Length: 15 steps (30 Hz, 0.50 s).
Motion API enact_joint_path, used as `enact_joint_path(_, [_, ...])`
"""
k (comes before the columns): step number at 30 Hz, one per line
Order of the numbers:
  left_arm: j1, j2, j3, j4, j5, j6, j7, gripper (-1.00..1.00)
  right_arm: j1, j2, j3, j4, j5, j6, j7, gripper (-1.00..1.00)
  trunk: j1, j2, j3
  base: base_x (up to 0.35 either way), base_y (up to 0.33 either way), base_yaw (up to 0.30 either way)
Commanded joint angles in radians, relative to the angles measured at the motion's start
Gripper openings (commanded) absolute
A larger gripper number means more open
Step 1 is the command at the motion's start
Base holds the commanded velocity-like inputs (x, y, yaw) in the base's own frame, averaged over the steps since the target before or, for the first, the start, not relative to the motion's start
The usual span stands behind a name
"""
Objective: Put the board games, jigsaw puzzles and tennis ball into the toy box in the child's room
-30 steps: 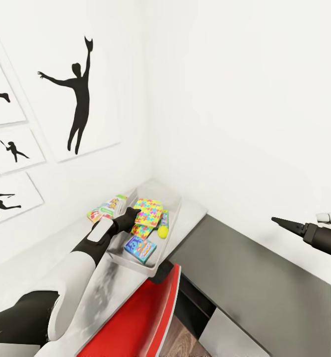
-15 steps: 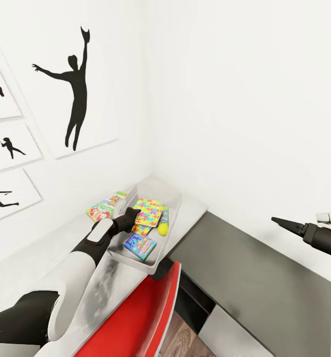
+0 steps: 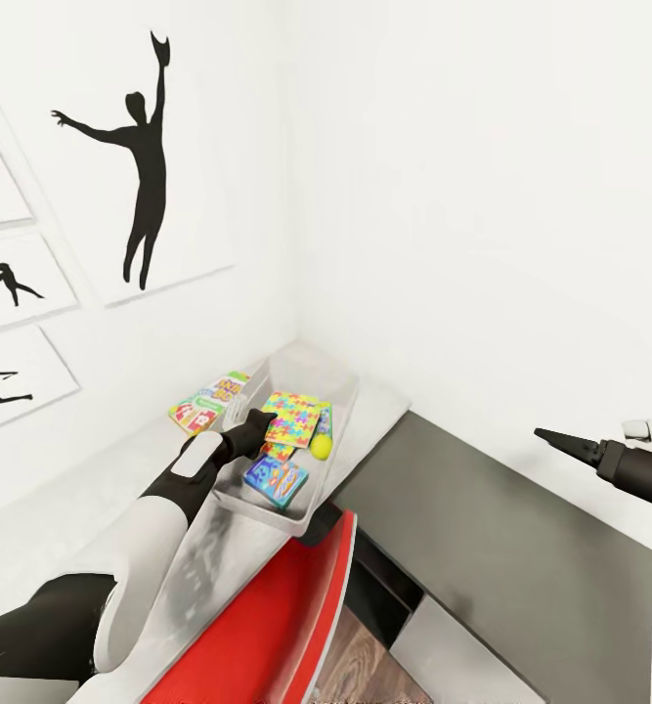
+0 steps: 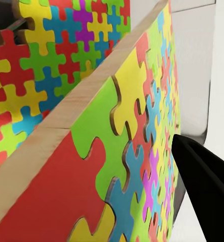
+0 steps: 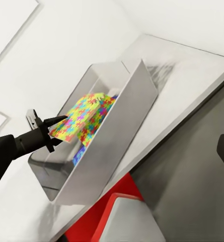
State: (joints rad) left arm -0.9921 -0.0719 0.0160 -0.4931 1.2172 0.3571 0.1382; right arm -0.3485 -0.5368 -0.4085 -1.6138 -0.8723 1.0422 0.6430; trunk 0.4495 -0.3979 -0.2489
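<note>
The jigsaw puzzle [image 3: 294, 416] is held tilted over the toy box [image 3: 318, 364], a thin flat board with a pale wood-coloured edge and bright interlocking pieces, and the left gripper [image 3: 259, 427] has its fingers pinched on the near edge of it. A second puzzle sheet [image 4: 51, 60] looks to lie right behind it. Down in the box I can see the tennis ball [image 3: 321, 447], small and fuzzy-looking yellow-green, plus a blue board game [image 3: 276, 479] near the box's front end. So my guess is we're at the dropping-in step: the next move is just letting go so the sheet falls flat inside the thin grey walls. Another board game [image 3: 209, 401] sits on the table [image 3: 384, 406] just outside the box's wall-side edge, so that one's still to do. The right gripper [image 3: 565, 441] hangs out well away past the table's end, fingers open, holding nothing.
</note>
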Motion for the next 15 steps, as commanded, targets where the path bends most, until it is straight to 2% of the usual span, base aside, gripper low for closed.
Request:
enact_joint_path(1, [-0.001,0.0,0.002,-0.003,0.01,0.003,0.011,-1.0,-0.001,0.0,-0.001,0.0,0.005,0.005,0.007,1.0,0.001,-0.002,-0.003,0.0,0.0,0.0])
enact_joint_path(15, [-0.014,0.012,0.002,-0.004,0.01,0.003,0.011,-1.0,-0.001,0.0,-0.003,0.0,0.006,0.005,0.007,1.0,0.001,-0.002,-0.012,0.0,0.0,0.0])
